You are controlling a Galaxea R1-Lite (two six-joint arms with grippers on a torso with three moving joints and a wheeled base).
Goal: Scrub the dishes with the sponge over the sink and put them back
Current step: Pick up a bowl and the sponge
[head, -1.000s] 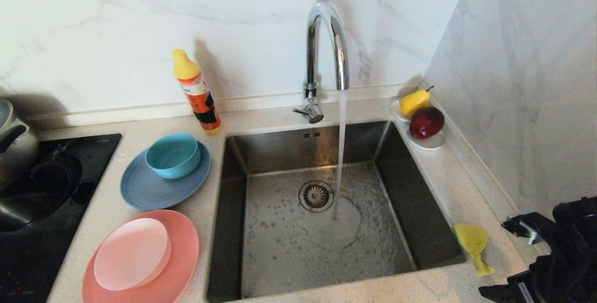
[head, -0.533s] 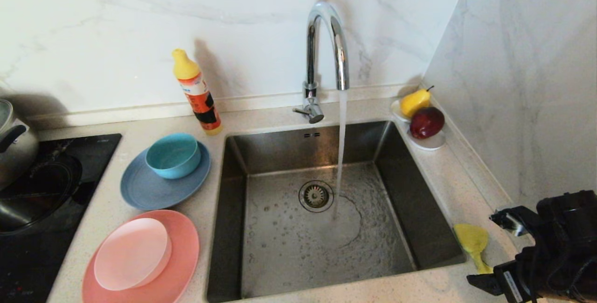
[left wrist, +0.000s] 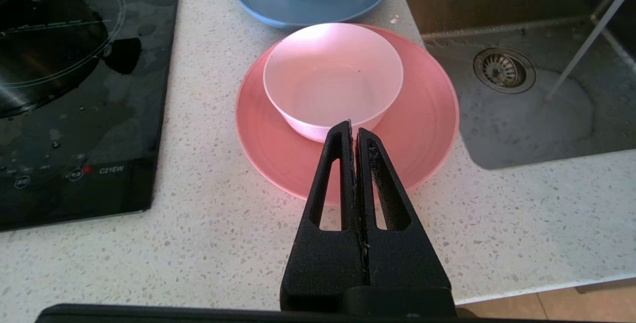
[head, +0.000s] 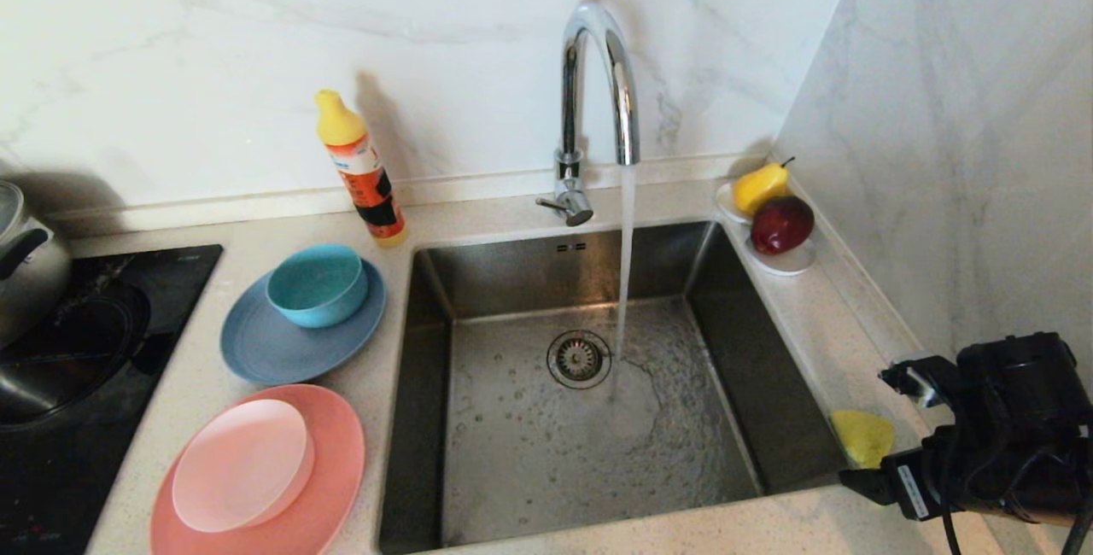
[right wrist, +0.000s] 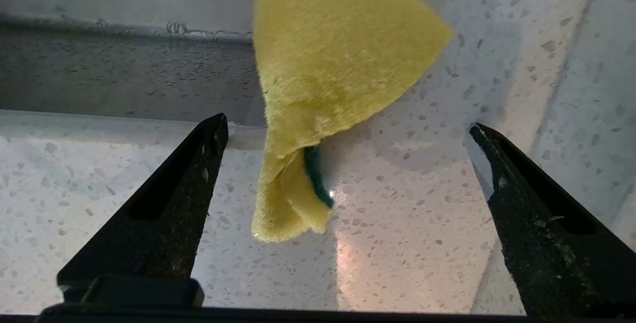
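From above, the sponge (head: 862,436) lay on the counter (head: 820,316) just right of the sink (head: 589,384), near its near-right corner, partly hidden by the right gripper (head: 858,482), which hung over it. Water ran from the faucet (head: 598,94) into the basin. The dishes sat untouched to the left: the teal bowl (head: 318,284) on the grey-blue plate (head: 282,341), the pale pink bowl (head: 242,465) on the salmon-pink plate (head: 316,487).

From the left wrist, the left gripper (left wrist: 355,134) had its fingers pressed together on nothing, parked above the counter's near edge by the two pink pieces.

From the right wrist, the fingers stood spread wide either side of the sponge, not touching it. It looked thin, limp and folded, a wide yellow flap tapering to a crumpled tail with the green scouring side (right wrist: 314,174) tucked inside. I'd judge it light, soft and easily squashed, likely damp and floppy. The narrow folded tail between the fingers seemed the best place to pinch, since it is doubled over there and gives more to bite on.
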